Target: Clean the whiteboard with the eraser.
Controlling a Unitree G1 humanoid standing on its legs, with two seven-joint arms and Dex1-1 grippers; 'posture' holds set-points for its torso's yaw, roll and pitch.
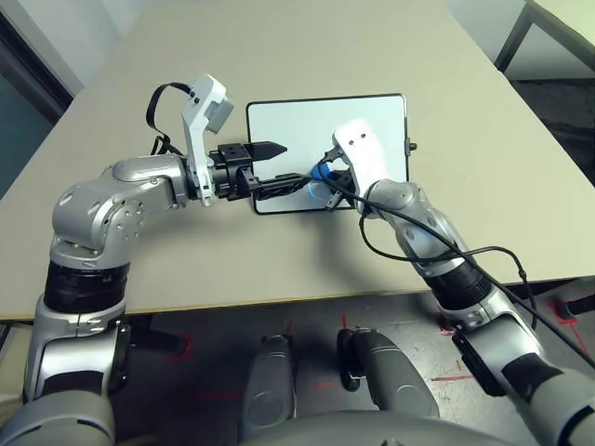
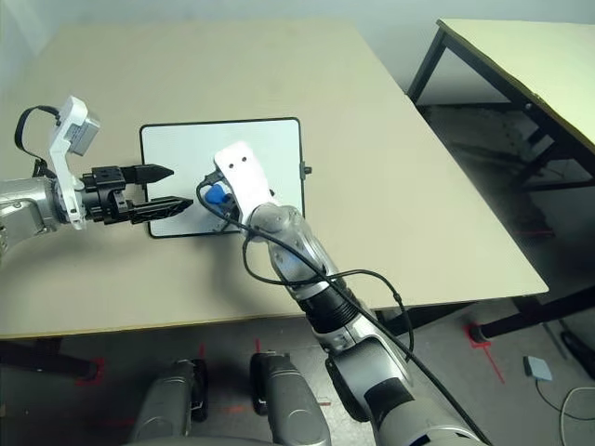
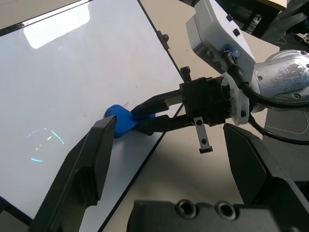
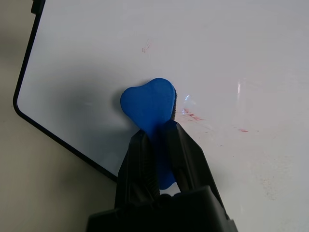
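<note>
The whiteboard (image 1: 307, 125) lies flat on the table, black-framed and mostly white, with faint red traces (image 4: 194, 116) left near its near edge. My right gripper (image 4: 157, 133) is shut on the blue eraser (image 4: 148, 100) and holds it against the board's near part, close to the frame. The eraser (image 1: 323, 173) pokes out beyond the fingertips. My left gripper (image 1: 279, 165) is open over the board's near-left corner, fingers pointing toward the eraser (image 3: 119, 118) with nothing between them.
The beige table (image 1: 390, 56) has bare room all around the board. A small black knob (image 1: 413, 146) sticks out of the board's right side. A black cable (image 1: 483, 251) hangs along my right forearm. A second table (image 2: 521, 65) stands off to the right.
</note>
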